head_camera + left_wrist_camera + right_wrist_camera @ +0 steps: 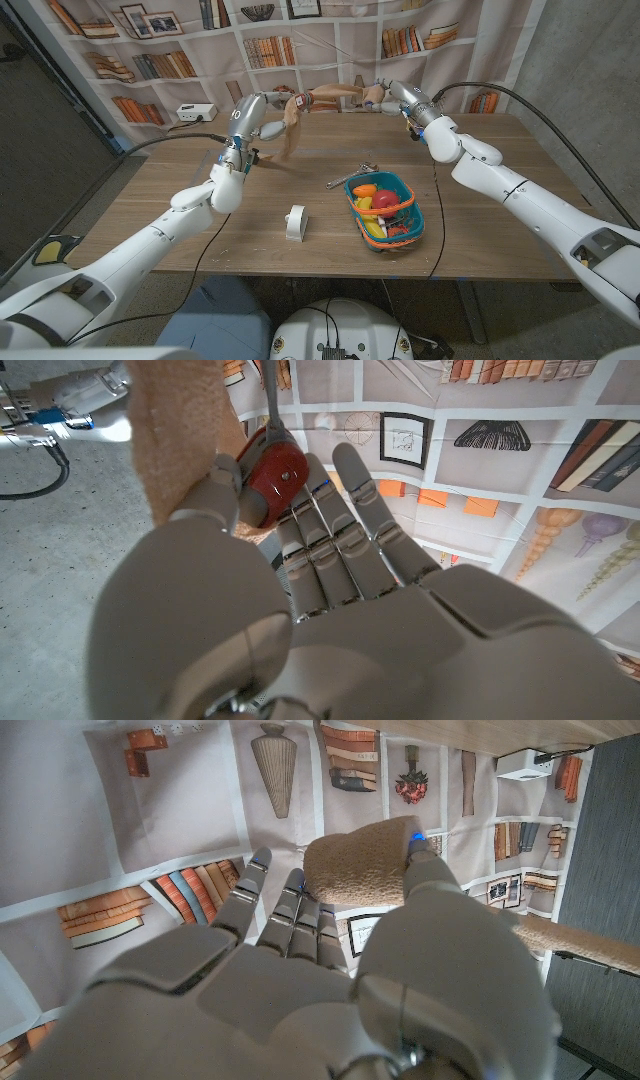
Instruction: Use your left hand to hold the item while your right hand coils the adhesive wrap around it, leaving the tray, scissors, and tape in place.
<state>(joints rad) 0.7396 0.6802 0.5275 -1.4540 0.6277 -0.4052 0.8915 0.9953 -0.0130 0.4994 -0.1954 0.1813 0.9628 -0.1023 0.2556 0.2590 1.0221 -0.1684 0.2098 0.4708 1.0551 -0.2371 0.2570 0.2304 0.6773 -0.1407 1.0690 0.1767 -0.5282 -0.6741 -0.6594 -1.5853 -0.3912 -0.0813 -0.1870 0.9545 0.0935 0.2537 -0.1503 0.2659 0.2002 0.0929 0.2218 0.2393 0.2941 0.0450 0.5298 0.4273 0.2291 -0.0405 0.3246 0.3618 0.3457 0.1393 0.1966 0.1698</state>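
My left hand point(250, 113) is raised over the table's far side and grips a red-handled item with a metal shaft point(273, 472). Tan adhesive wrap point(178, 435) clings to the item, and a loose length point(287, 138) hangs down from it. A strip of the wrap point(340, 97) stretches from the item to my right hand point(398, 100), also raised at the far side. The right hand point(300, 980) pinches the tan roll of wrap point(362, 862) between thumb and fingers.
A teal tray point(412, 196) holding colourful toy pieces stands right of the table's middle. A metal tool that may be the scissors point(349, 178) lies just behind it. A white tape roll point(296, 222) stands near the middle. A bookshelf backdrop hangs behind the table.
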